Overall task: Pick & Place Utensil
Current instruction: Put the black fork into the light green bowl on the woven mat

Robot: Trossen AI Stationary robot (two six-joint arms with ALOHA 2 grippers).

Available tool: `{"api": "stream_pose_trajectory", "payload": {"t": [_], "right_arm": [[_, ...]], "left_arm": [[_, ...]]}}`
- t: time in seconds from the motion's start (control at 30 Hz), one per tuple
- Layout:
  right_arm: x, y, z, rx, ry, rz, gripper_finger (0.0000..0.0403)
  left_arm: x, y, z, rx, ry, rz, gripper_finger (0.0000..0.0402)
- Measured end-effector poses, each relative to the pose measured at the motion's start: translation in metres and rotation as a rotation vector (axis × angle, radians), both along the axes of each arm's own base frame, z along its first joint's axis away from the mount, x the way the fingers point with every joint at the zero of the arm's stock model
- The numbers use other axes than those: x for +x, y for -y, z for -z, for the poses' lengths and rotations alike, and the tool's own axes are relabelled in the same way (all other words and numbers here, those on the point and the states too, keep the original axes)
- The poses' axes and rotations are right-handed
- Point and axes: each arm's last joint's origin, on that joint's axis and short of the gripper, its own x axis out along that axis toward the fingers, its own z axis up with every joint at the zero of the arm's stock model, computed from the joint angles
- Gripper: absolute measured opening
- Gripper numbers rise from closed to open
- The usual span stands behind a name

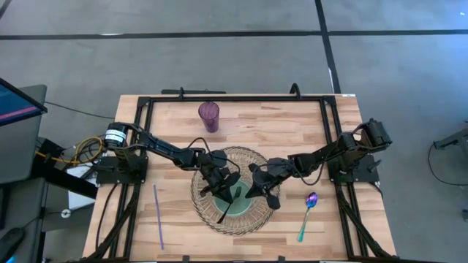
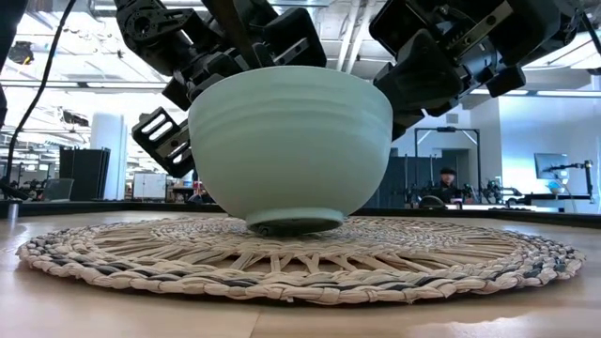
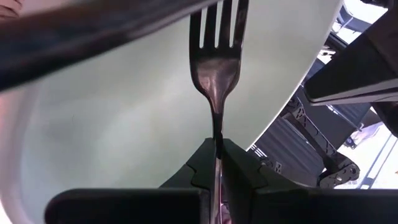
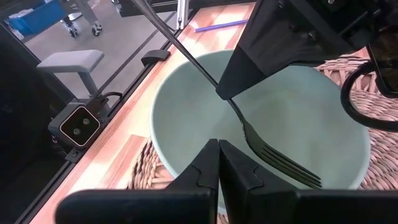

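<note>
Dark metal fork (image 3: pixel 216 59) – four tines, pinched in left tool (image 3: pixel 217 163); right tool (image 4: pixel 217 163) pressed together.

I am working in what looks like a robotics lab or open workshop hall. A wooden table (image 1: pixel 292 124) stands on a grey concrete floor (image 1: pixel 219 51). Beyond the table I see ceiling lights (image 2: pixel 56 56), dark equipment racks (image 2: pixel 84 174), a seated person (image 2: pixel 447 184) and a monitor (image 2: pixel 549 165) far right.

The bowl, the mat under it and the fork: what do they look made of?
Bowl: likely glazed ceramic, pale green with faint ridges and a soft sheen. Mat: woven natural fibre, seemingly straw or seagrass, with braided strands. Fork, clamped in the left gripper: dark polished metal, reflective.
</note>
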Motion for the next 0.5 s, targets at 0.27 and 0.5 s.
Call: {"api": "stream_pose_trajectory", "payload": {"t": [0.27,0.5], "right_arm": [[-0.0007,0.0002,0.0016,-0.003,-0.018,0.0,0.0001],[-0.0017,-0.0027,0.0021,-0.005,-0.024,-0.009,0.0001]], "left_arm": [[0.0,0.0,0.0,0.05,0.058,0.026,0.0019],[0.0,0.0,0.0,0.078,0.091,0.041,0.0019]]}}
